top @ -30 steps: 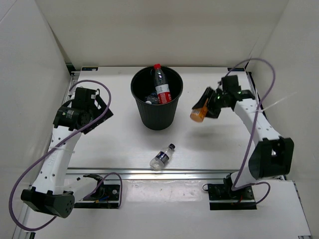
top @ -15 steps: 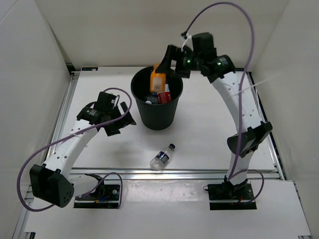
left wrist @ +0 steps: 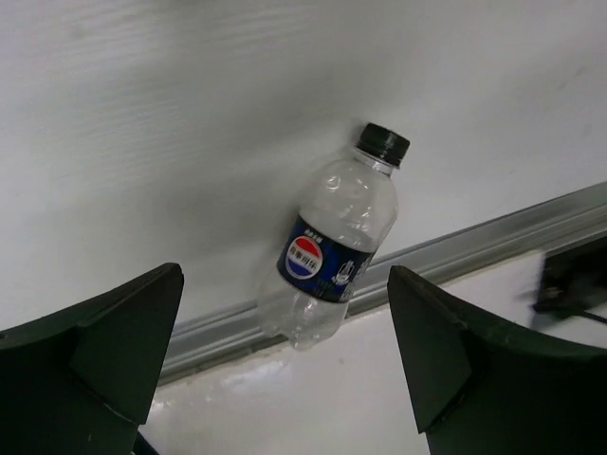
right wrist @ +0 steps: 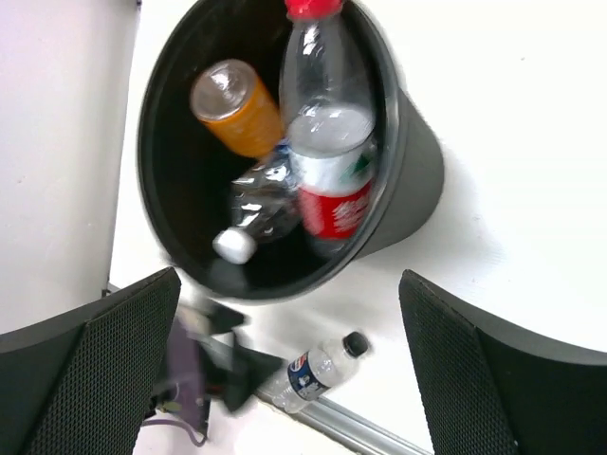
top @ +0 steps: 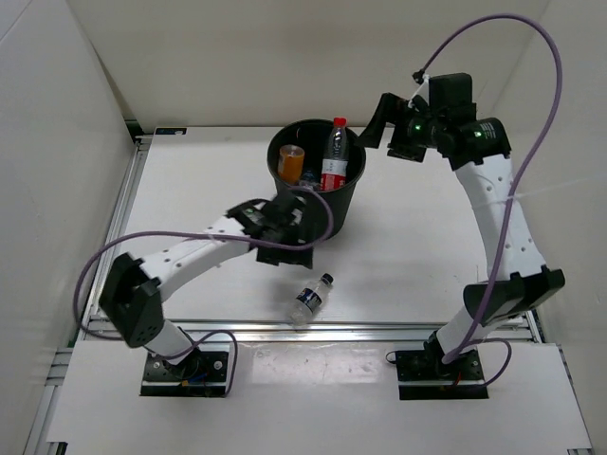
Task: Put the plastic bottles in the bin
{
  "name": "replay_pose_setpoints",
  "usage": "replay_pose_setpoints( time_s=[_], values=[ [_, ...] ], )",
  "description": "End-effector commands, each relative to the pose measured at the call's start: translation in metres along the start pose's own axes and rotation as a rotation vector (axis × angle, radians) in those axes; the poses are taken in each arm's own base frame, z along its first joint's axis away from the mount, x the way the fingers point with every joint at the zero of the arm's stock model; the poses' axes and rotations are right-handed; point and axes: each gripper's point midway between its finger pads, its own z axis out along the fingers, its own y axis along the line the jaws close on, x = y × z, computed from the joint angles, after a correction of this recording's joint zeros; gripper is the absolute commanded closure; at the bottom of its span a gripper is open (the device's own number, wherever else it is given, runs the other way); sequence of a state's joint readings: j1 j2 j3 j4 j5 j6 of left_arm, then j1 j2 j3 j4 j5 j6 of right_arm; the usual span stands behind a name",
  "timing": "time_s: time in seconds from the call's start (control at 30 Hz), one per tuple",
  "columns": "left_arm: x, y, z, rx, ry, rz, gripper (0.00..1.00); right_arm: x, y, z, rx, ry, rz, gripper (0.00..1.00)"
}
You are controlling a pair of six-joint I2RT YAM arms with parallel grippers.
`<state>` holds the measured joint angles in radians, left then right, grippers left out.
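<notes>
White arms (top: 180, 261) with black joints, looping purple cables (top: 503, 16) and black wedge-shaped jaws

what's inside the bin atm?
In the bin: short orange bottle, red-label bottle with its cap up, and a clear bottle lying between them. The floor beneath them is covered.

We dropped the orange bottle (top: 291, 163) from our right gripper (top: 384, 133) into the bin (top: 353, 185), drew that gripper back right, and swung our left gripper (top: 289, 242) rightward toward the dark-label bottle (top: 310, 299).
</notes>
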<state>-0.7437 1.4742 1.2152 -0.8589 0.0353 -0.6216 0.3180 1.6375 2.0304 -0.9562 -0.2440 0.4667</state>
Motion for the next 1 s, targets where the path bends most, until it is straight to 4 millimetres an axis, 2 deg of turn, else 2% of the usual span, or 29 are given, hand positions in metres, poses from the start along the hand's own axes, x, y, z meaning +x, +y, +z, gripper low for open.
replay_pose_setpoints(
  time_s=[0.0,0.07,0.17,0.3,0.37,0.43,0.6,0.63,0.7,0.77,0.83,0.87,0.9,0.93,0.97],
  values=[
    [0.007,-0.020,0.014,-0.075,-0.008,0.230,0.00,0.010,0.000,-0.009,-0.009,0.013,-0.006,0.00],
    [0.022,-0.029,0.028,-0.094,0.028,0.295,0.00,0.012,-0.003,-0.011,-0.010,0.017,0.001,0.00],
    [0.027,-0.036,0.035,-0.107,0.038,0.348,0.00,0.012,-0.006,-0.014,-0.005,0.011,-0.005,0.00],
    [0.033,-0.035,0.041,-0.111,0.051,0.367,0.00,0.019,-0.014,-0.014,0.011,0.027,0.008,0.00],
    [0.042,-0.031,0.046,-0.104,0.080,0.367,0.00,0.022,-0.014,-0.013,0.006,0.039,0.011,0.00],
    [0.054,-0.030,0.054,-0.082,0.119,0.366,0.00,0.025,-0.016,-0.011,0.011,0.048,0.015,0.00],
    [0.078,-0.042,0.071,0.018,0.209,0.402,0.00,0.023,-0.019,-0.012,0.016,0.043,0.020,0.00],
    [0.085,-0.049,0.071,0.070,0.244,0.412,0.01,0.023,-0.019,-0.012,0.016,0.043,0.020,0.00],
    [0.094,-0.047,0.078,0.084,0.290,0.436,0.05,0.026,-0.021,-0.010,0.021,0.052,0.024,0.00],
    [0.098,-0.052,0.079,0.114,0.321,0.443,0.11,0.029,-0.023,-0.008,0.024,0.060,0.027,0.00],
    [0.105,-0.047,0.081,0.106,0.355,0.448,0.24,0.028,-0.022,-0.012,0.021,0.052,0.024,0.00],
    [0.105,-0.047,0.078,0.100,0.363,0.448,0.31,0.028,-0.021,-0.012,0.021,0.052,0.024,0.00],
    [0.100,-0.048,0.075,0.086,0.346,0.439,0.55,0.029,-0.027,-0.011,0.032,0.056,0.033,0.00],
    [0.096,-0.048,0.073,0.078,0.323,0.432,0.62,0.031,-0.028,-0.012,0.033,0.058,0.035,0.00],
    [0.092,-0.046,0.068,0.064,0.302,0.426,0.62,0.029,-0.030,-0.012,0.039,0.053,0.051,0.00]
  ],
)
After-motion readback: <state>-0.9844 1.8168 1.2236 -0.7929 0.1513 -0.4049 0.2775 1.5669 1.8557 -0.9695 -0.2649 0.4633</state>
